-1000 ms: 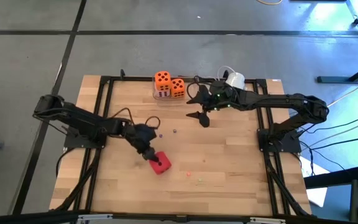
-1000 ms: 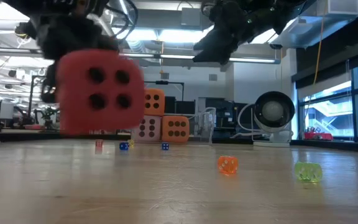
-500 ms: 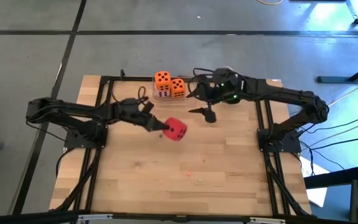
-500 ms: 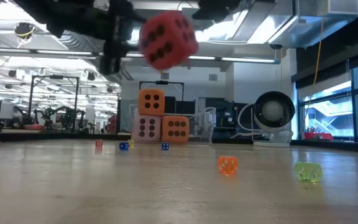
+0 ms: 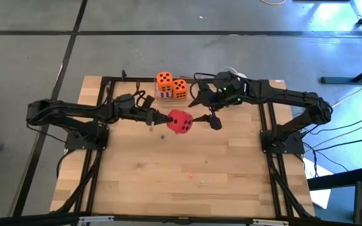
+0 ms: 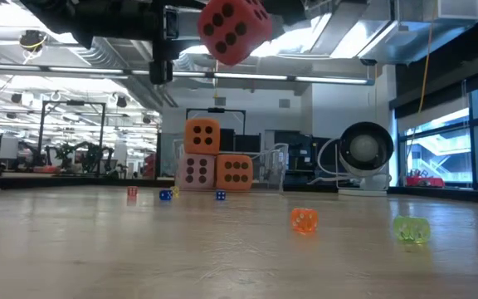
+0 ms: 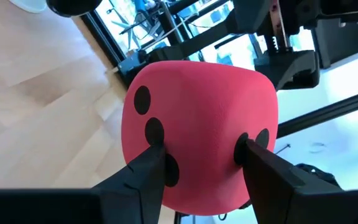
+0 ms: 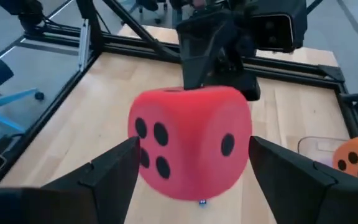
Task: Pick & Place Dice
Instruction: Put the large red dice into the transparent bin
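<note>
item raised and carried toward my spread right gripper: red die, soft rounded matte cube, dark pips, clamped in my left gripper.

The wooden desk stands on a grey floor crossed by dark seams. Across the desk top, the room opens into a large workshop: strip lights run along the ceiling, tall windows fill the right wall, and a round dark-fronted white fan stands near the desk's far edge.
</note>
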### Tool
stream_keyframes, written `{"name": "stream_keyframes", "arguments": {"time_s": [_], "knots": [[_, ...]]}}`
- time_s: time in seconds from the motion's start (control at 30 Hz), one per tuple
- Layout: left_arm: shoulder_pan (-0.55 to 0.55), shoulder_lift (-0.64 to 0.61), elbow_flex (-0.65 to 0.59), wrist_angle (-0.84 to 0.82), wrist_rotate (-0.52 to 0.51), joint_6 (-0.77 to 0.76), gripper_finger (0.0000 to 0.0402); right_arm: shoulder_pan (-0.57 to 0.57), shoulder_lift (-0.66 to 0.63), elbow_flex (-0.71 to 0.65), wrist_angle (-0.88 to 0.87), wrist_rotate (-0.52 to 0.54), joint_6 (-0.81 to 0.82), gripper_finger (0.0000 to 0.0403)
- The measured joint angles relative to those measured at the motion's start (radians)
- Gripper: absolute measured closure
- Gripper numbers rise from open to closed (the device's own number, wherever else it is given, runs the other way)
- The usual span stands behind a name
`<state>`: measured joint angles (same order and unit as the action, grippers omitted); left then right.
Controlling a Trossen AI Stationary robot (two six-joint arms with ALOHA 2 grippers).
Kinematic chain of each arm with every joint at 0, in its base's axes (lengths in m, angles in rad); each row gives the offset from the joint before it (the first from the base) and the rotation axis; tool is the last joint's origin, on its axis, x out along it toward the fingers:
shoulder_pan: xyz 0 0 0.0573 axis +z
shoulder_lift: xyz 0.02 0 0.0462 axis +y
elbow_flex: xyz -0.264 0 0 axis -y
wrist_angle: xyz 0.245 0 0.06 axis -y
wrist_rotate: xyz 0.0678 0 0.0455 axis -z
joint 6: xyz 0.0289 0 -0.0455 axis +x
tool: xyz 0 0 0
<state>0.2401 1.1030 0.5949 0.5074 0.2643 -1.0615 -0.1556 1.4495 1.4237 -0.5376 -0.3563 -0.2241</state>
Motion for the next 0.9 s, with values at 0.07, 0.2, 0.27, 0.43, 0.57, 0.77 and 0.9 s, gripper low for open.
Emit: {"name": "stream_keyframes", "arguments": {"time_s": [0.07, 0.2, 0.27, 0.43, 0.57, 0.77, 0.9], "knots": [[0.0, 0.0, 0.0, -0.002, -0.001, 0.0, 0.0227, 0.005, 0.008, 0.0, 0.006, 0.02, 0.0, 0.0103], [0.0, 0.0, 0.0, 0.012, -0.006, 0.0, 0.0227, 0.015, 0.029, 0.002, 0.04, 0.065, -0.001, 0.0103], [0.0, 0.0, 0.0, 0.052, -0.008, 0.0, 0.0227, 0.021, 0.047, 0.001, 0.037, 0.049, 0.0, 0.0103], [-0.001, 0.001, -0.001, 0.087, -0.014, -0.001, 0.0227, 0.032, 0.078, 0.001, 0.047, 0.017, 0.002, 0.0103], [0.0, 0.0, -0.002, 0.075, -0.031, 0.0, 0.0227, 0.038, 0.082, 0.001, 0.064, 0.033, 0.008, 0.0103], [-0.003, 0.001, -0.002, 0.092, -0.043, -0.001, 0.0227, 0.042, 0.082, 0.001, 0.066, 0.037, 0.057, 0.0153], [-0.003, 0.001, -0.002, 0.097, -0.071, -0.002, 0.0226, 0.041, 0.082, 0.001, 0.068, 0.03, 0.059, 0.0204]]}}
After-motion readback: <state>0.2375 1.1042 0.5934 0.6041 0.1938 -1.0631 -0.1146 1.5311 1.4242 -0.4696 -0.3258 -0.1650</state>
